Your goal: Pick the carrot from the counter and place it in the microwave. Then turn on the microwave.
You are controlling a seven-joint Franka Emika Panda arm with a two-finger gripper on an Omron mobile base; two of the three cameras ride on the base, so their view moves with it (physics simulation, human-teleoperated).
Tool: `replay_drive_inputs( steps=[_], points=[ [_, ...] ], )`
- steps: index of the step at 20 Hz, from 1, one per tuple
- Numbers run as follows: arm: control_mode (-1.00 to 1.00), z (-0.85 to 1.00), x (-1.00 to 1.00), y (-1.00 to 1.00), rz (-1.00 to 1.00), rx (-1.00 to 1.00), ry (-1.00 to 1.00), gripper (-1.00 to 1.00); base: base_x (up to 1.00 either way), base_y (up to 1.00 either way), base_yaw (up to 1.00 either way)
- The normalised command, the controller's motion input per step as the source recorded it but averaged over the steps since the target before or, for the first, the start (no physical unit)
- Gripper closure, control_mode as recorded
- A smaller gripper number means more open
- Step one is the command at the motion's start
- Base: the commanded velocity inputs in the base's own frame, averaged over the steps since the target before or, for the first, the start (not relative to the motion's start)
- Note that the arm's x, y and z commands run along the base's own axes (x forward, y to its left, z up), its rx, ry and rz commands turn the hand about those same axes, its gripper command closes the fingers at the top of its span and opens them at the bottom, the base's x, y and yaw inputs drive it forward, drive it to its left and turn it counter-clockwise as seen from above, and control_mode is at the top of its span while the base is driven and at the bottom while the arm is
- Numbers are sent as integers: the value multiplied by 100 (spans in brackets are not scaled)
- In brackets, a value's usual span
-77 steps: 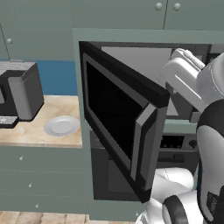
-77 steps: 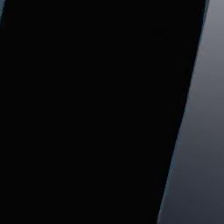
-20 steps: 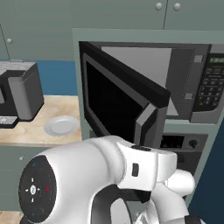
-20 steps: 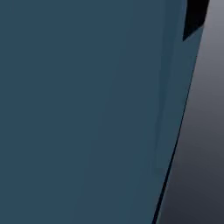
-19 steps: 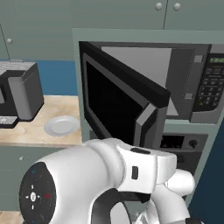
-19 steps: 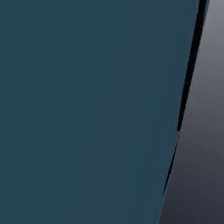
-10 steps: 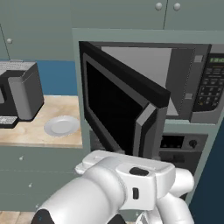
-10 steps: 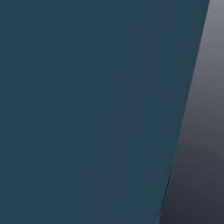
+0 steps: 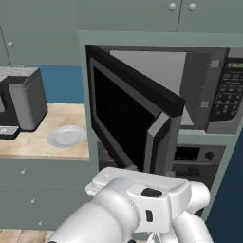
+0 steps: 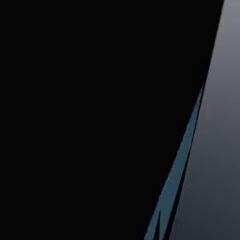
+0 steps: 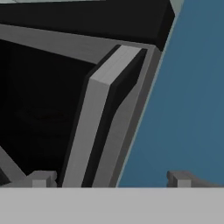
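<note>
Gripper [image 11: 109, 177] first: my jaws stand spread wide with nothing between them, the two finger tips low in the hand view, and just past them I see the grey bar handle [image 11: 94, 127] on the free edge of the microwave door [image 9: 128, 123]. I read that as the hand lined up with the door edge, probably to push it shut, though I can't tell whether it touches yet.

From the left base view my white arm [image 9: 128, 209] is folded low in front of the cabinet, under the door's swing, which would explain why the hand looks up along the handle.

Next out, the door hangs open toward me at an angle, and the microwave [image 9: 190, 90] behind it shows a pale grey cavity. I can't make out the carrot anywhere; the door blocks most of the cavity floor, so I judge it may lie inside, but I can't confirm that.

To the right of the cavity sits the keypad [image 9: 228, 95] with its green display, untouched as far as I can judge.

Farther left, the counter [image 9: 28, 144] carries a round grey plate [image 9: 67, 136] near its right edge and a dark coffee machine at the left.
</note>
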Motion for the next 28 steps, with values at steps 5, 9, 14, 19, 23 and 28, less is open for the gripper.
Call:
replay_drive_inputs(
  steps=[5, 9, 14, 19, 23, 28],
  points=[
    [-100, 0, 7, 0, -1, -1, 0, -100, 0, 0, 0],
    [-100, 0, 5, 0, 0, -1, 0, -100, 0, 0, 0],
    [-100, 0, 0, -2, 0, 0, 0, -100, 0, 0, 0],
    [-100, 0, 4, -9, 0, 0, 0, -100, 0, 0, 0],
    [-100, 0, 9, -21, 0, 0, 0, -100, 0, 0, 0],
    [-100, 0, 7, -23, 0, 0, 0, -100, 0, 0, 0]
  ],
)
